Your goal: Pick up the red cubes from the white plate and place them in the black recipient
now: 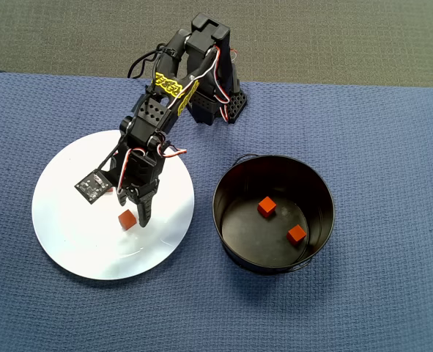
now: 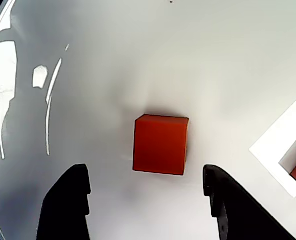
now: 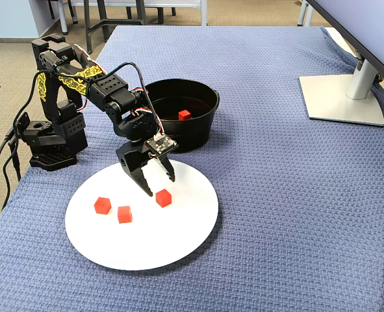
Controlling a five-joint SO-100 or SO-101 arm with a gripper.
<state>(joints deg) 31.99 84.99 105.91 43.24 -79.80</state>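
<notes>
Arm reaches out over the white plate [image 3: 179, 240], gripper [image 3: 160, 184] pointing down at the plate surface with its fingers spread apart and nothing between the tips. In the wrist view the two dark fingertips [image 2: 67, 205] sit low in the picture on either side of one red cube [image 2: 160, 144], which lies flat on the plate a little beyond them and untouched; clear white plate shows between the cube and each finger. In the fixed view that same cube [image 3: 164, 198] rests just beside the lower fingertip, and two more red cubes [image 3: 102, 205] [image 3: 124, 214] lie close together further left on the plate, well apart from the gripper. In the overhead view only one cube on the plate [image 1: 127, 219] is fully visible, just beside the gripper tip; the arm covers most of the area where the others would be. The black recipient [image 1: 231, 220] stands on the blue woven cloth [image 1: 377, 147] to the right of the plate in the overhead view, near it but not touching, with two red cubes [image 1: 267, 207] [image 1: 297, 234] on its dark floor, apart from each other. A grey monitor stand [image 3: 341, 97] sits on the cloth at the far right of the fixed view.
</notes>
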